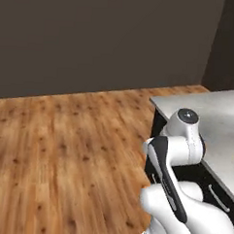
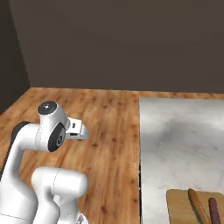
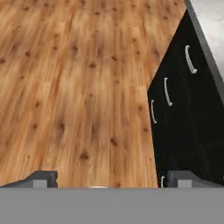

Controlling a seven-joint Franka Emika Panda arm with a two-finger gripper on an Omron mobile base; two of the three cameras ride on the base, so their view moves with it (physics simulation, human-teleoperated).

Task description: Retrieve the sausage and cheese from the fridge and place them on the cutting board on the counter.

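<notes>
My gripper point(image 3: 116, 179) is open, its fingertips point(image 3: 43, 177) far apart, with nothing between them. It looks down at the wooden floor point(image 3: 74, 87) beside the counter's black drawers point(image 3: 183, 113). The marbled counter point(image 2: 179, 140) runs along the right. The cutting board point(image 2: 179, 208) lies at its near edge, cut off by the frame. On the board lie a slim orange-brown piece point(image 2: 197, 205) and a dark red piece point(image 2: 214, 212). The dark red one looks like the sausage. The cheese and the fridge are out of view.
Open wood floor point(image 1: 64, 145) stretches to a dark wall point(image 1: 103, 35) at the back. The counter's corner point(image 1: 158, 102) stands just ahead of my arm point(image 1: 178, 141). Silver drawer handles point(image 3: 167, 91) stick out from the black fronts.
</notes>
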